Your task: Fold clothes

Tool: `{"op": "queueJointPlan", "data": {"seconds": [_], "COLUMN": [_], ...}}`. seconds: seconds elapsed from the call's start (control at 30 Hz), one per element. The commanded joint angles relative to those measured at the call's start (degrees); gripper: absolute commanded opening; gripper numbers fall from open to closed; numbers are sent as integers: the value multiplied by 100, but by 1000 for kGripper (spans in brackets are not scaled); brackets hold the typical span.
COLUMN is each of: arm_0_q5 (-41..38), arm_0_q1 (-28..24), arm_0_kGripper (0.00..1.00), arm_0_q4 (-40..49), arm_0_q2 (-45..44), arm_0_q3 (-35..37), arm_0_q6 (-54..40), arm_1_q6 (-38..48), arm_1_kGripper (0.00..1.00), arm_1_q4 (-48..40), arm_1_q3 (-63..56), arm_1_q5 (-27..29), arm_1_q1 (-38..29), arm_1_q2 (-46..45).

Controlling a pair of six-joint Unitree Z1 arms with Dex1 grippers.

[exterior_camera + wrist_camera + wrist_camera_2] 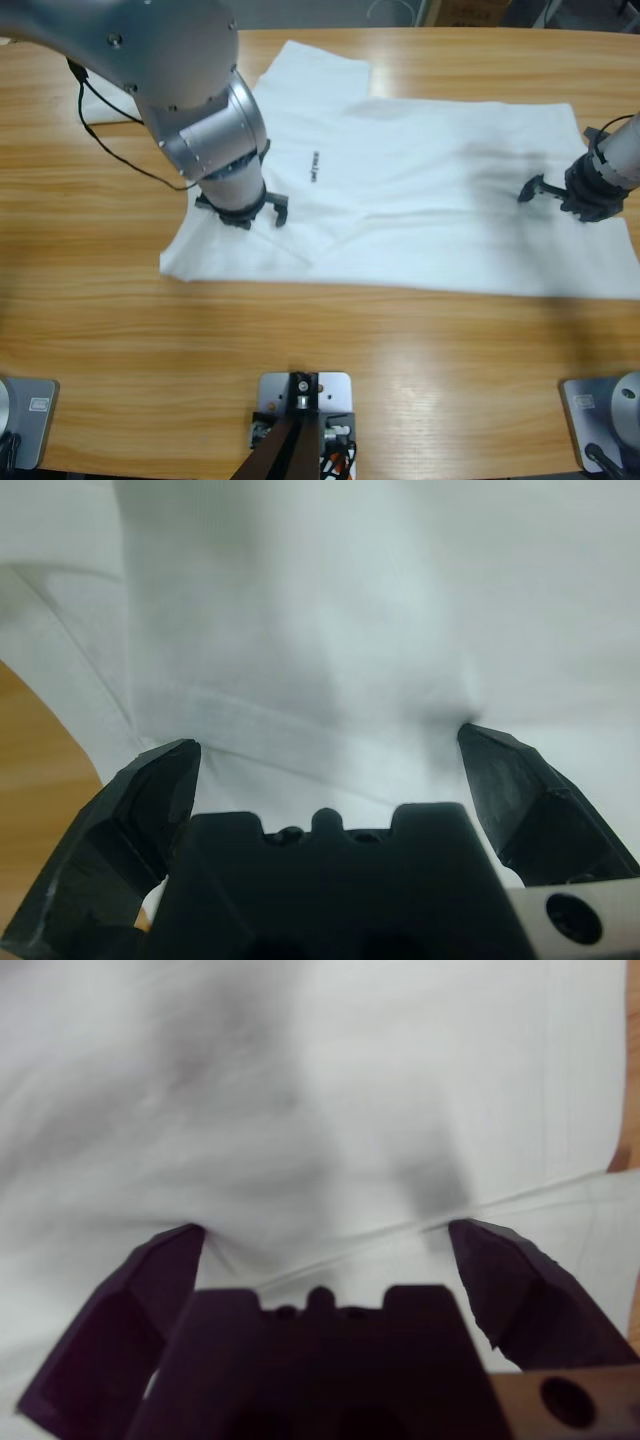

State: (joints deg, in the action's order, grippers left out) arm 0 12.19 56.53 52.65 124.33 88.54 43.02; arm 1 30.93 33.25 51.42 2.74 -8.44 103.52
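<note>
White T-shirt spread flat across the middle and right of the high view, on the wooden table, small black lettering left of centre on the cloth. One sleeve reaching toward the upper middle of the frame, lower left corner of the fabric ending near the left arm. A second bit of white cloth peeking out behind the big silver elbow at upper left.

Left gripper down on the shirt's left part, just left of the lettering, black cable trailing off toward the upper left. In the left wrist view, left gripper spread wide, both tips pressed onto the fabric, a stitched hem or seam running between them, nothing pinched; bare wood at the left edge.

Right gripper entering from the right edge, resting on the shirt near its right end. In the right wrist view, right gripper likewise wide open, tips on the cloth, a fold edge running between them toward the right, a strip of wood showing at the far right edge. Nothing held.
</note>
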Motion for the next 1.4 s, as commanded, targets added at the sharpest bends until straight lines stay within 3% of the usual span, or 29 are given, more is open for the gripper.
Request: {"op": "queueJointPlan", "data": {"seconds": [0.03, 0.23, 0.37, 0.67, 0.8, 0.9, 1.0, 1.1, 1.2, 1.3, 1.4], "arm_0_q5": [-33, -33, -24, -22, 182, 257, 122, -836, -2299, -3206, -3174], "arm_0_q1": [518, 849, 982, 1190, 1126, 743, -173, -1361, -2444, -2894, -3008], "arm_0_kGripper": [987, 987, 989, 987, 1000, 1000, 1000, 1000, 1000, 1000, 1000], "arm_0_q4": [581, 597, 597, 836, 940, 936, 834, 161, 85, 328, 753], "arm_0_q2": [129, 16, -203, -952, -1636, -2156, -2207, -1574, -580, 257, 929], "arm_0_q3": [-399, -795, -1088, -1413, -1231, -770, -172, 696, 2028, 3268, 4122], "arm_0_q6": [629, 1012, 1176, 1476, 1469, 1193, 429, -1556, -3033, -3521, -3546], "arm_1_q6": [80, 1126, 1367, 1414, 655, 235, -259, -579, -843, -987, -1075], "arm_1_kGripper": [983, 988, 991, 996, 1000, 1000, 1000, 1000, 1000, 1000, 1000], "arm_1_q4": [406, 1306, 1530, 2134, 2676, 3230, 3217, 3133, 3099, 2885, 2688], "arm_1_q3": [-233, -190, -185, -136, 618, 1497, 1973, 2251, 2329, 2278, 2177], "arm_1_q5": [-285, -362, -264, -100, 11, 86, -72, -213, -286, -307, -318], "arm_1_q1": [88, -302, -510, -527, -527, -443, -142, 62, 192, 213, 272], "arm_1_q2": [-96, 32, -28, -761, -1355, -1230, -1026, -677, -460, -448, -383]}}
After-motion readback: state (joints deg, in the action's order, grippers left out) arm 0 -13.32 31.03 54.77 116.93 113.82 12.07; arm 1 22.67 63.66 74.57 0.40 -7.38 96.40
